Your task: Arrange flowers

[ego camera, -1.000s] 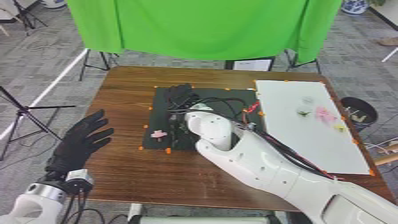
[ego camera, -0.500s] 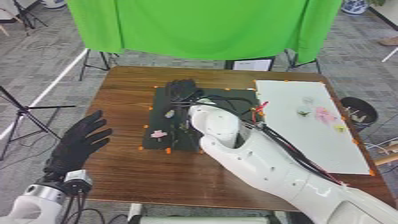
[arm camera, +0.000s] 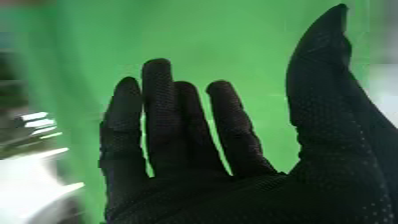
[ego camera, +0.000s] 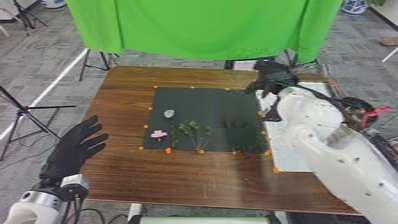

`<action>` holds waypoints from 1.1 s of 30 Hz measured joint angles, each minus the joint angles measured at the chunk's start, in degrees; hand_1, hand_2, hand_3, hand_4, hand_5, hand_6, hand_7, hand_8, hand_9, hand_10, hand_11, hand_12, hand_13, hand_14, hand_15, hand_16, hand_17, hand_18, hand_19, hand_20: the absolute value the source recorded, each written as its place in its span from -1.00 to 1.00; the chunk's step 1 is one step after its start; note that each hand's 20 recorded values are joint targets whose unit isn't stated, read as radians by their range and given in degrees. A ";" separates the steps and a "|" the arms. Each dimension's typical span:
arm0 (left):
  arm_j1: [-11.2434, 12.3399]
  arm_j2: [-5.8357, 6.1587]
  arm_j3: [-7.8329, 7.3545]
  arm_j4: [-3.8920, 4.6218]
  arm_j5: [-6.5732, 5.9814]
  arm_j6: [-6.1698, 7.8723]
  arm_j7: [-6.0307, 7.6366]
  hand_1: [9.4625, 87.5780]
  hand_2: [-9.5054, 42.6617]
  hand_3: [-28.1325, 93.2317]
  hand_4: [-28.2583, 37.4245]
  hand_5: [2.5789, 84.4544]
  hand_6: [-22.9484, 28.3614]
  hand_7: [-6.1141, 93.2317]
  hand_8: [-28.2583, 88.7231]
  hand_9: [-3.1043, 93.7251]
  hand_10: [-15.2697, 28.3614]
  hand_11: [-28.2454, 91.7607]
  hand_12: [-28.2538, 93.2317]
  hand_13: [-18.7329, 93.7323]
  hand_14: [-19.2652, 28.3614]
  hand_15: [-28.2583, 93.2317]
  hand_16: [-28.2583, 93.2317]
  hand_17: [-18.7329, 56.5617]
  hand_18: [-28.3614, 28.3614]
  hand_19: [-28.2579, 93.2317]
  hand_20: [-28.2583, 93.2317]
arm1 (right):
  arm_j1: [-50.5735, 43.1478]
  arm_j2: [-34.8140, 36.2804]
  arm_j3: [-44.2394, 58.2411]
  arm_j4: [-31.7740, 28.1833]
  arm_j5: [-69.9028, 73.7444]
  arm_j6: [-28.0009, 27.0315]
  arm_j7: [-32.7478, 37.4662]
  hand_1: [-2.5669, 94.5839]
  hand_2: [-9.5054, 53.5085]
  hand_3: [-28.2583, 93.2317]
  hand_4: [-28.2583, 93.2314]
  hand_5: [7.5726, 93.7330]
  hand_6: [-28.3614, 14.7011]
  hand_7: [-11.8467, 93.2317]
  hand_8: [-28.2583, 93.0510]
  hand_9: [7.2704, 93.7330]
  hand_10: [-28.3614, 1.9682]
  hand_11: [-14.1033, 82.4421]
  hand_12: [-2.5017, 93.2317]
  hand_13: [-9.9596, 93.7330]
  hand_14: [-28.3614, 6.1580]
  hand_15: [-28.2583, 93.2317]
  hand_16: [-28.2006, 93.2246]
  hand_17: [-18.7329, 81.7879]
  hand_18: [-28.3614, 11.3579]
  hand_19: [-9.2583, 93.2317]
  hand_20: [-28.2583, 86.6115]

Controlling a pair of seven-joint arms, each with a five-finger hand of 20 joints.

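Note:
In the head view my right hand (ego camera: pixel 274 75) is over the far right of the table, near the top of the white sheet, with nothing held. The right wrist view has the same hand (arm camera: pixel 191 185) open, its fingers straight and thumb apart. My left hand (ego camera: pixel 73 152) stays at the table's left edge, open and empty. On the dark mat (ego camera: pixel 218 105) lie a pale flower (ego camera: pixel 169 114), a pink flower (ego camera: pixel 158 134) and green sprigs (ego camera: pixel 191 129) along the near left part. My right arm covers much of the white sheet (ego camera: pixel 289 157).
The brown table (ego camera: pixel 178 177) has orange markers around the mat. A green curtain (ego camera: pixel 195 30) hangs behind its far edge. A dark round bin (ego camera: pixel 357 106) stands off the right side, partly behind my right arm.
My right hand has left the far left part of the mat and moved right, to the far end of the white sheet. The green sprigs are uncovered. My left hand has barely shifted.

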 measured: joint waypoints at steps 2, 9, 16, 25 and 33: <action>0.06 -0.02 -0.01 0.00 0.00 0.00 -0.03 -0.56 -0.74 0.63 -0.96 -0.44 0.02 -0.45 -0.72 -0.52 0.23 -0.15 -0.26 -0.36 0.48 0.02 -0.53 -0.77 0.78 0.11 -0.38 | -4.08 3.56 4.44 0.00 0.37 -0.17 2.59 -0.45 -1.00 0.93 -1.00 -0.68 -0.07 -0.09 -0.77 -0.64 -0.26 -0.22 -0.38 -0.34 -0.21 0.15 -0.28 -0.45 -0.59 0.37 0.17; 0.06 -0.03 -0.01 0.00 0.04 -0.04 -0.16 -0.56 -0.74 0.62 -0.96 -0.44 0.02 -0.45 -0.72 -0.52 0.23 -0.15 -0.26 -0.36 0.48 0.02 -0.53 -0.77 0.78 0.12 -0.38 | -15.78 10.05 15.78 2.07 1.41 0.07 7.51 -0.45 -1.00 0.92 -1.00 -0.64 -0.12 -0.09 -0.76 -0.54 -0.21 -0.28 -0.43 -0.24 -0.14 0.02 -0.28 -0.43 -0.56 0.32 0.04; 0.06 -0.03 -0.16 0.00 0.11 -0.12 -0.34 -0.56 -0.74 0.62 -0.95 -0.44 0.02 -0.45 -0.72 -0.52 0.23 -0.15 -0.26 -0.35 0.48 0.02 -0.53 -0.77 0.78 0.12 -0.38 | -20.42 11.23 16.70 6.41 0.79 1.75 9.32 -0.44 -1.00 0.93 -1.00 -0.47 -0.09 -0.04 -0.79 -0.30 -0.12 -0.20 -0.48 -0.03 -0.01 0.12 -0.30 -0.37 -0.55 0.41 0.08; 0.07 0.03 -0.23 0.00 0.11 -0.12 -0.49 -0.56 -0.74 0.62 -0.96 -0.44 0.02 -0.44 -0.72 -0.52 0.23 -0.15 -0.26 -0.35 0.48 0.02 -0.53 -0.77 0.78 0.12 -0.38 | -21.10 11.54 14.97 10.72 -0.76 2.85 11.10 -0.29 -1.00 0.96 -1.00 -0.28 0.12 0.10 -0.85 -0.12 0.08 -0.04 -0.49 0.17 0.24 0.27 -0.30 -0.26 -0.47 0.57 0.14; 0.07 0.09 -0.16 0.01 0.11 -0.11 -0.45 -0.56 -0.73 0.62 -0.96 -0.44 0.02 -0.44 -0.72 -0.52 0.23 -0.15 -0.26 -0.35 0.48 0.02 -0.53 -0.77 0.78 0.12 -0.38 | -21.63 12.19 13.67 14.49 -3.13 12.16 5.75 -0.04 -1.00 0.81 -1.00 0.01 0.44 0.24 -0.63 0.47 0.48 -0.32 -0.14 0.50 0.49 0.21 -0.01 -0.12 -0.44 0.66 0.22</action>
